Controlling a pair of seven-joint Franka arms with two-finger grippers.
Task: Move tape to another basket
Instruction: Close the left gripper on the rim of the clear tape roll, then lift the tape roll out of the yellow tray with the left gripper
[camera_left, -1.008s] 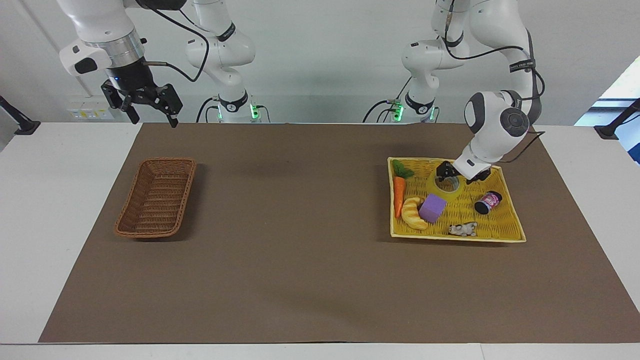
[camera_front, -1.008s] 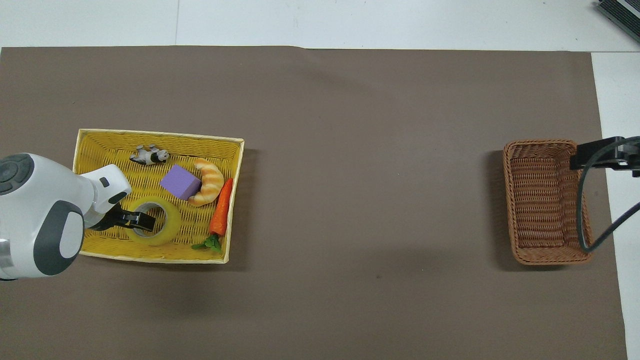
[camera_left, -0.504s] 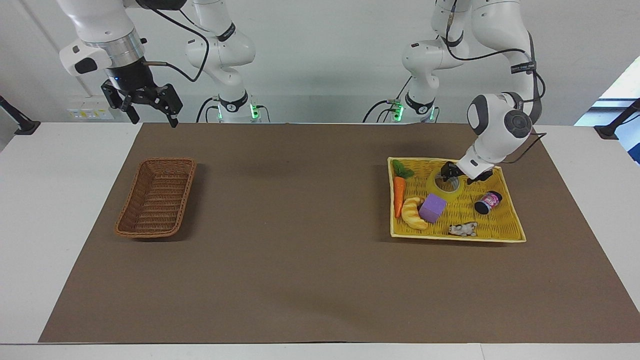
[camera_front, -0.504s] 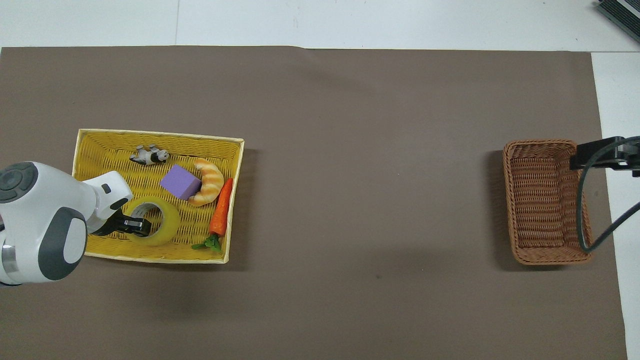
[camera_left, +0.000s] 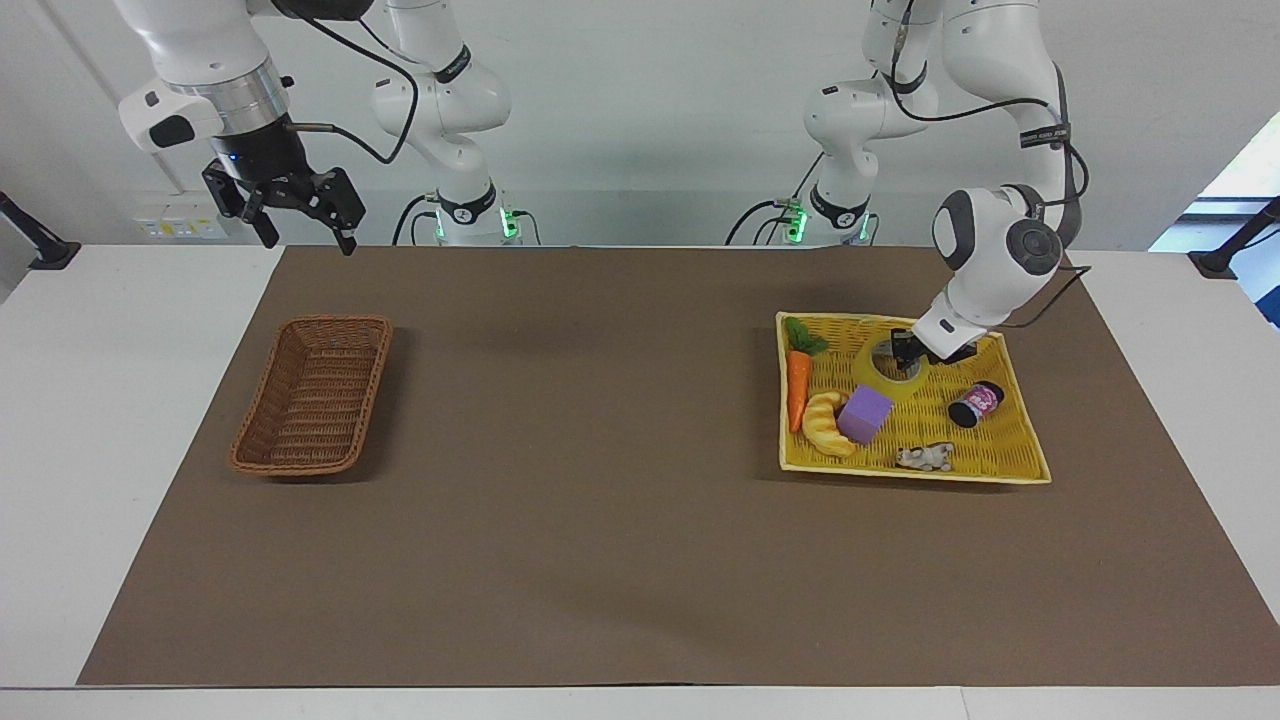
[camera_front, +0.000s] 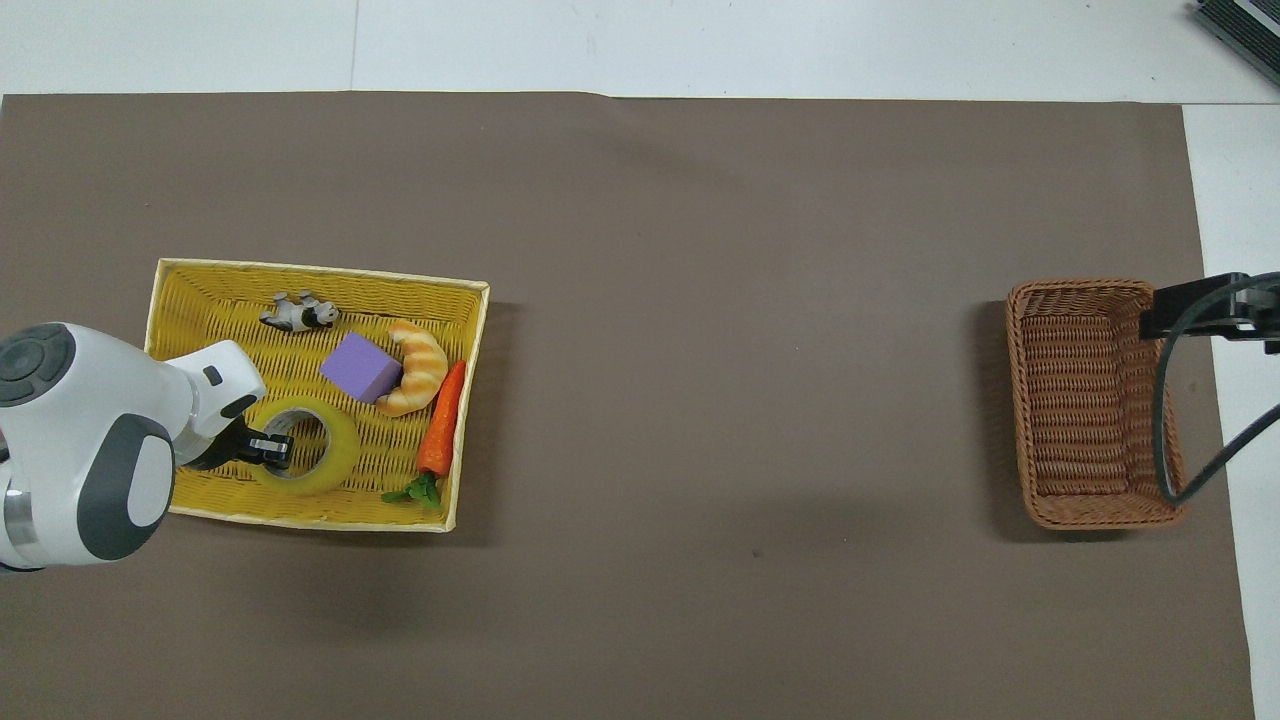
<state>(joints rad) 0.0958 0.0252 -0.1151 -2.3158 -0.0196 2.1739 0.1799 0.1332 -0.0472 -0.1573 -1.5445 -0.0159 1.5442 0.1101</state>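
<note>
Closed since earlier, left pincer grips tape.

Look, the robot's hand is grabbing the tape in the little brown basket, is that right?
Not quite. The left hand is shut on the tape, but the tape lies in the big yellow basket, as the facing view shows. The little brown basket has nothing showing in it.

Yellow tape, brown woven basket, purple cube
</note>
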